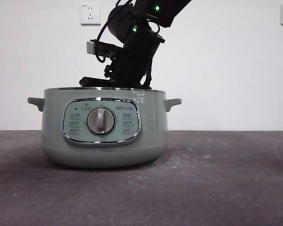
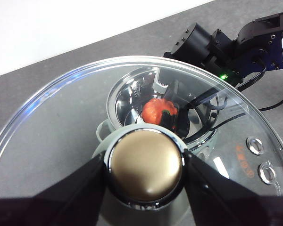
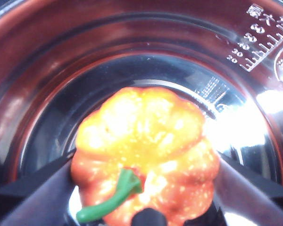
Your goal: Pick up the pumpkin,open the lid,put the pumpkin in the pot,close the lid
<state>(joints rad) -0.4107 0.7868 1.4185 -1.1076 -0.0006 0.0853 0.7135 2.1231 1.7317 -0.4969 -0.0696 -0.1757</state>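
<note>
The sage-green pot (image 1: 104, 127) stands on the table with no lid on it. My right arm (image 1: 132, 52) reaches down into it from above. Inside the steel bowl (image 3: 47, 70), my right gripper (image 3: 144, 183) is opening around the orange pumpkin (image 3: 146, 150), a jaw on each side and the green stem toward the camera. My left gripper (image 2: 146, 169) is shut on the round knob (image 2: 146, 162) of the glass lid (image 2: 52, 141), holding it above and off to one side of the pot. Through the glass the pumpkin (image 2: 156, 110) shows in the pot's bowl (image 2: 125, 101).
The dark grey table (image 1: 226, 179) stretches around the pot, with a white wall and sockets (image 1: 90, 13) behind. The right arm's black wrist (image 2: 226, 47) hangs over the pot's rim. Level marks (image 3: 264, 42) are stamped on the bowl's wall.
</note>
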